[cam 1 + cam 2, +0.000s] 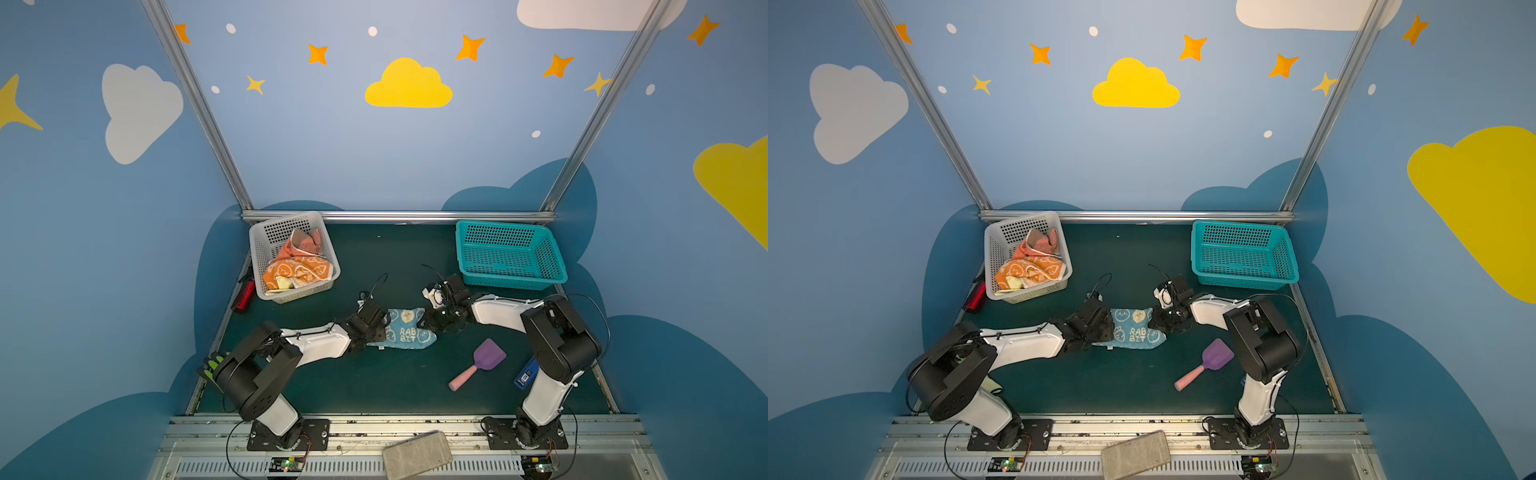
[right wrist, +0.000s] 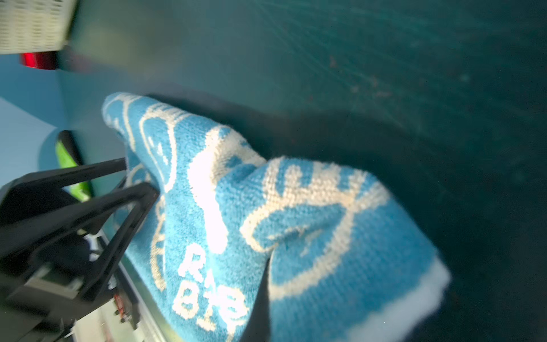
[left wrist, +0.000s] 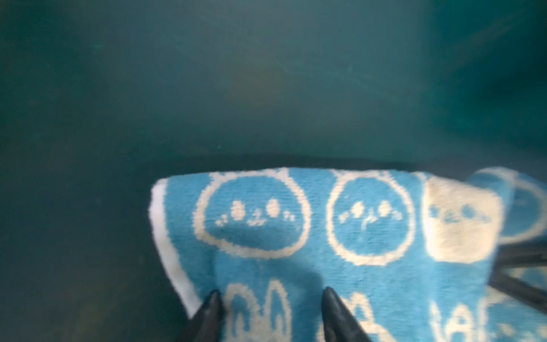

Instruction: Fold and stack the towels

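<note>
Left of blue towel (image 1: 405,332), mid-mat, lettered "RAB BIT": red object (image 1: 245,297), white basket (image 1: 266,253) holding orange towels (image 1: 299,268). Left gripper (image 3: 272,299): jaws apart over its left edge. Right gripper (image 2: 262,284): pinched on its right edge. Right of it: purple scoop (image 1: 488,357), teal basket (image 1: 507,224).

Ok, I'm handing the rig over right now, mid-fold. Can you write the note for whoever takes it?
Left gripper: open, tips resting on the left end of the blue terry towel with white rabbits.
Right gripper: shut on that towel's right edge, bunching it up.
The towel lies mid-way on the dark green mat, between the arms.
The orange rabbit-print towel, salmon towel and pale yellow cloth lie crumpled in the white perforated plastic basket.
The teal perforated plastic basket holds no towels.
Done: nothing stacked.
Left: finish this fold, fold the rest, stack all.
</note>
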Controlling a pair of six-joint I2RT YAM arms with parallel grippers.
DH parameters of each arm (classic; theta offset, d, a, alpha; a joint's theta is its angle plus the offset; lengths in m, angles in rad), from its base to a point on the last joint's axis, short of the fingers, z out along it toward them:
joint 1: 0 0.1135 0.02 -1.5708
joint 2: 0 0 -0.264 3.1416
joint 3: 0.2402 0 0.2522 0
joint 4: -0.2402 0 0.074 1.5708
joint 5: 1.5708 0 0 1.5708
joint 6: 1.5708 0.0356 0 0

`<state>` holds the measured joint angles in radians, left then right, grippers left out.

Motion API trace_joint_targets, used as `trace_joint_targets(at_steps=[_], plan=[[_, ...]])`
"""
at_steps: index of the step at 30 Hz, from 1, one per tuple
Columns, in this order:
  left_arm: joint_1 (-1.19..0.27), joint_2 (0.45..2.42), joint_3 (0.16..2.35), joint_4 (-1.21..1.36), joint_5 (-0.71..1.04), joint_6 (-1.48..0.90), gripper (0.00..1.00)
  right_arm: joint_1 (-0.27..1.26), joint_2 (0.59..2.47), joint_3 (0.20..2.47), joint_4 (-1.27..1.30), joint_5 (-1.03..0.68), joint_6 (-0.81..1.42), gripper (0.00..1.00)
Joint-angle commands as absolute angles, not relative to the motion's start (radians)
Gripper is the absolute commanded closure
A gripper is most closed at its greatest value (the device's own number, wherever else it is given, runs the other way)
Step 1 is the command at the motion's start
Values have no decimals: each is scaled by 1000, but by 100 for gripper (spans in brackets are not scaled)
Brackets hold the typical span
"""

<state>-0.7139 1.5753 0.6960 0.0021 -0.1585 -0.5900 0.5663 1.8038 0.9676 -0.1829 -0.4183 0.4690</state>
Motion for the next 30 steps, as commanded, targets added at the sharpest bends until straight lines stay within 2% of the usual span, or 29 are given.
trace_joint_targets(at_steps=[1,4,5,21,30], plan=[[-708,1540,676,-106,-160,-590,23,565,1821,1089,-382,-264,384,100],[-706,1486,675,-128,-187,-576,1,553,1834,1226,-514,-200,337,100],[-704,1467,674,-130,-194,-570,0,548,1843,1276,-557,-182,321,100],[-692,1244,602,-91,-213,-510,0,434,2051,1986,-981,68,118,100],[-679,1237,589,-100,-218,-510,0,279,2105,2161,-997,89,-22,100]])
